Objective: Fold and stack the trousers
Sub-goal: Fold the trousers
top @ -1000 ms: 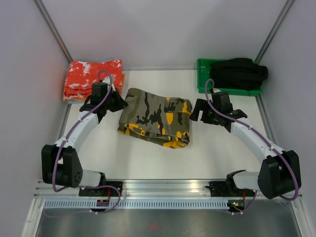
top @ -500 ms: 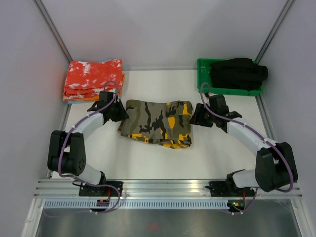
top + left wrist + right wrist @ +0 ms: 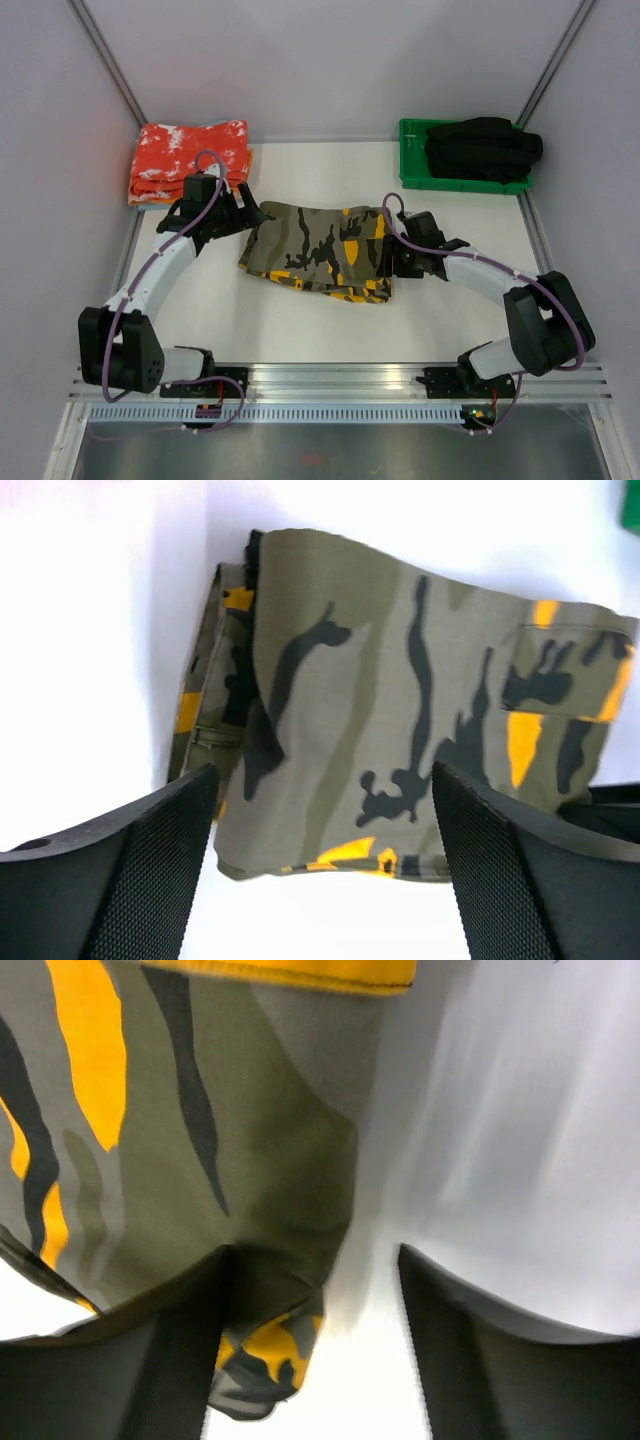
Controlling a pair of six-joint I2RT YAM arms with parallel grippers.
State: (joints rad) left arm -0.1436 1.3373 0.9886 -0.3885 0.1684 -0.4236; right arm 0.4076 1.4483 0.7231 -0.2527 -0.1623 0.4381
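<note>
The right arm has closed in on the trousers since a second ago. The left gripper has barely moved from the left end, and the right gripper has dropped from the far-right corner toward the near-right edge. The packet itself now lies a little flatter and wider.

The trousers sit mid-table between the two arms, folded into a compact, layered rectangle. Its long axis runs left to right across the table, with the near edge slanting slightly toward the robot on the right. Stacked cloth edges show at the left end in the left wrist view. Which end holds the waistband I cannot tell.

The left jaws stand spread, with the left end of the packet ahead of them and no cloth pinched. The right jaws are also spread, and the right edge of the trousers reaches into the gap beside one finger, not clamped.

Folding looks largely done, judging by the tidy layers. Stacking appears to be what remains, since the packet rests on the bare table. It lies well apart from the folded red-orange cloths at the far left, the likely pile. A black garment lies in a green tray at the far right.
</note>
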